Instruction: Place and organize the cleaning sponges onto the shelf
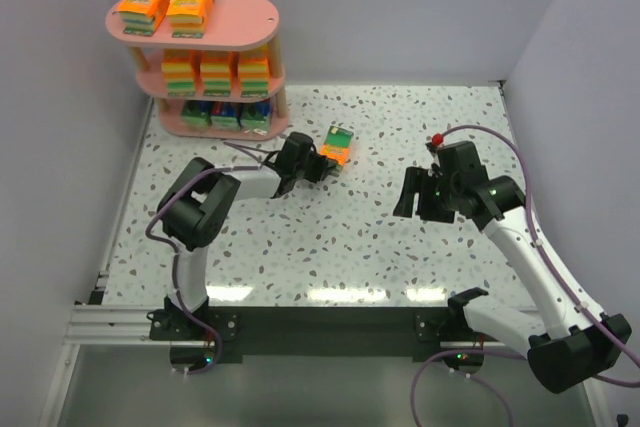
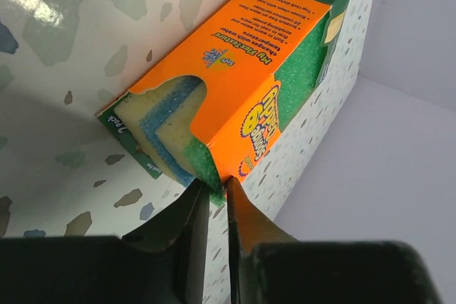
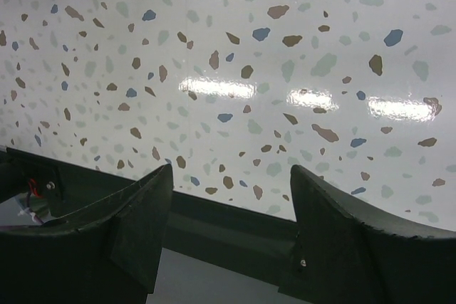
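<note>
The left arm is bent sharply at the elbow, forearm reaching right. Its left gripper [image 1: 316, 164] is pinched nearly closed on the near edge of an orange sponge pack [image 2: 235, 83], which sits near the shelf [image 1: 255, 19], to its right. The right gripper [image 3: 231, 176] is spread wide and holds nothing, angled down over the table [image 1: 360, 247].

A glossy white tabletop [image 1: 350, 237] flecked with brown, blue and grey-green chips reflects bright streaks of light. Plain pale lilac-grey walls [image 1: 400, 7] enclose three sides. A black rail [image 1: 110, 325] runs along the near edge.
</note>
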You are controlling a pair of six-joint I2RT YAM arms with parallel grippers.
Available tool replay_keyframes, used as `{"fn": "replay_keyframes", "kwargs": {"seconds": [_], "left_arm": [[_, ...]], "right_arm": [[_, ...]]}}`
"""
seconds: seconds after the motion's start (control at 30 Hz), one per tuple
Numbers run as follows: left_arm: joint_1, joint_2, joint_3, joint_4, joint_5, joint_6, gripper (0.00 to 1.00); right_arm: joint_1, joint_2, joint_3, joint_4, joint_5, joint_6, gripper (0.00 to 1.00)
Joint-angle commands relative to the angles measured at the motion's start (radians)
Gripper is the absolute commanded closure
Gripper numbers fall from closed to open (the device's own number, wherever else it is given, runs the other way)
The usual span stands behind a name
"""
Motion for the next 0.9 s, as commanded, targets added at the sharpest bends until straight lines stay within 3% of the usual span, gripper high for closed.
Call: {"fn": "replay_keyframes", "kwargs": {"seconds": [0.0,0.27,0.53,0.73,0.87], "left_arm": [[0.003,0.022,-0.013,0.036,0.023,0.013,0.97],[-0.005,-0.059,-0.013,0.075,0.095,0.144,1.00],[-0.028,-0.351,0.031,0.032,0.109,0.304,1.00],[-0.029,-0.493,0.183,-0.053,0.082,0.416,1.00],[-0.028,-0.533,0.361,-0.157,0.036,0.497,1.00]], "right_arm": [[-0.009,0.006,0.037,0.003,-0.022,-0.015,0.30],[-0.013,-0.007,0.035,0.000,-0.013,-0.014,0.30],[-0.021,-0.027,0.082,-0.038,0.088,0.011,0.31],[-0.022,-0.021,0.122,-0.056,0.120,0.018,0.31],[-0.022,-0.023,0.110,-0.050,0.113,0.023,0.31]]}}
